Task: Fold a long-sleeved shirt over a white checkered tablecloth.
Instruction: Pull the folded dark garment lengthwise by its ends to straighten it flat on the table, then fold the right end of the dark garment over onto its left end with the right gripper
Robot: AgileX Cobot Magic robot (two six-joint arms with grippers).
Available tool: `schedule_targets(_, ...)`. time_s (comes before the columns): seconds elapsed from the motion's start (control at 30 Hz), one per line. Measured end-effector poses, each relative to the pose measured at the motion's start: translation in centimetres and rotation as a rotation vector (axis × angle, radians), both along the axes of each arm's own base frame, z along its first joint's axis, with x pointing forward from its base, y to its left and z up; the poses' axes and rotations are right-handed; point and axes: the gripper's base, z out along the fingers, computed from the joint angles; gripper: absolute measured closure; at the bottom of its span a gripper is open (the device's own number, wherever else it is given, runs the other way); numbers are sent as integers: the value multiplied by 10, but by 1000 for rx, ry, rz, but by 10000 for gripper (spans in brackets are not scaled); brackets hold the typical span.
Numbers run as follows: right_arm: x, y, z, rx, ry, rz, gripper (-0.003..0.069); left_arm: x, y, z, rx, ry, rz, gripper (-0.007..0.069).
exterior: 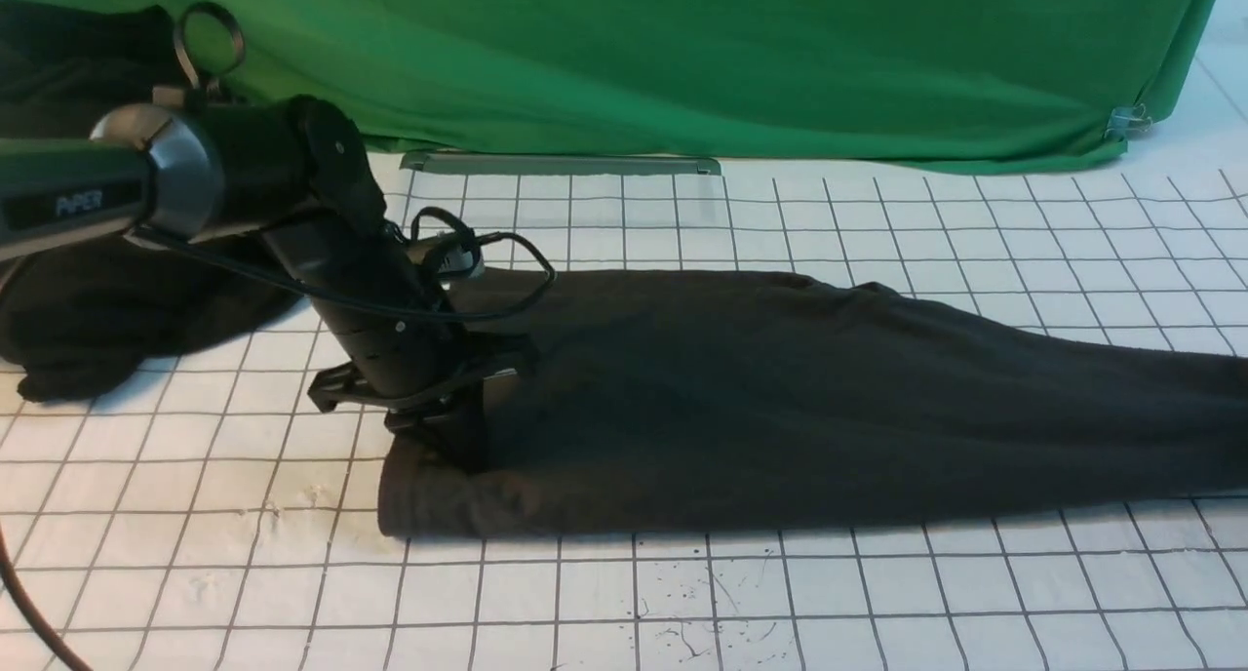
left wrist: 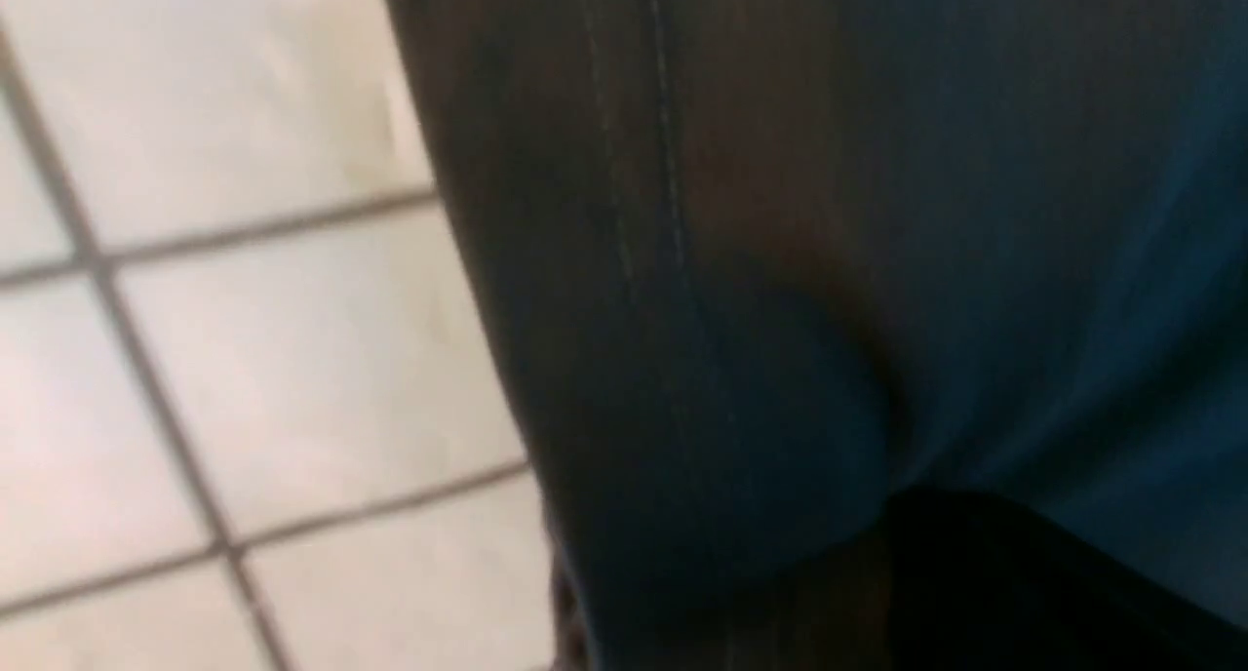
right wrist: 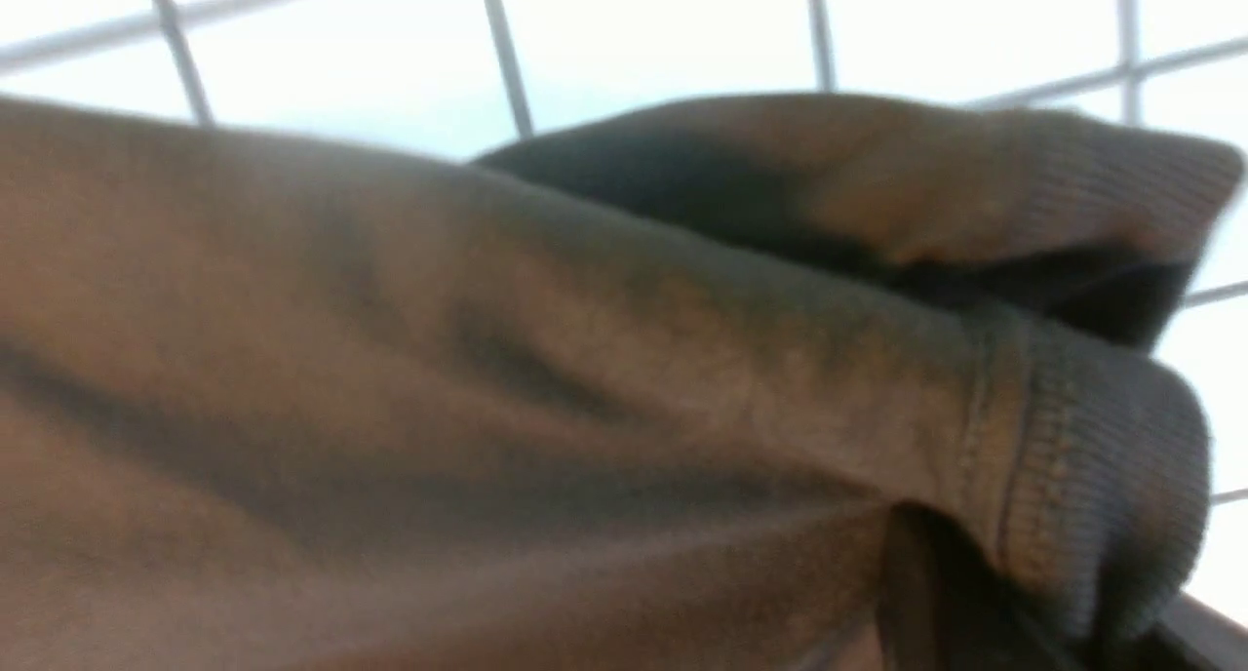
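On the white checkered tablecloth (exterior: 877,593), long-sleeved shirt (exterior: 780,408) lying left-to-right, left tool (exterior: 464,451) grip unclear.

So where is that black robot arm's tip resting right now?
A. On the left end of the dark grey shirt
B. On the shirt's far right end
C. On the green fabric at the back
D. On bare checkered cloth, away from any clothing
A: in the front view the left gripper is planted on the left end of the long-sleeved shirt, which lies stretched out across the white checkered tablecloth.
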Motion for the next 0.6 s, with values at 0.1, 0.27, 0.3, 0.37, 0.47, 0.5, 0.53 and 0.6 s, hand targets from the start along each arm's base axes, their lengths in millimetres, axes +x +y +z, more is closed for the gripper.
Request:
schedule_targets(0.1, 3, -1, 18, 4, 12, 4, 636, -6, 4, 22, 25, -39, -19, 621)
schedule_targets(0.27, 3, 4, 67, 25, -48, 16, 636, -17, 21, 76, 17, -158, 15, 621)
schedule_targets(0.3, 1, 9, 86, 28, -91, 23, 636, -19, 32, 89, -1, -184, 50, 621)
schedule_targets(0.37, -4, 23, 116, 40, -166, 40, 636, -18, 52, 98, -31, -199, 121, 621)
schedule_targets(0.47, -17, 64, 161, 71, -284, 93, 636, -12, 83, 103, -101, -215, 219, 621)
schedule_targets(0.5, -20, 84, 170, 86, -307, 122, 636, -11, 88, 104, -129, -222, 234, 620)
schedule_targets(0.53, -21, 102, 174, 104, -317, 150, 636, -10, 94, 105, -153, -233, 245, 620)
schedule_targets(0.6, -20, 139, 178, 137, -329, 214, 636, -8, 98, 106, -175, -251, 249, 620)
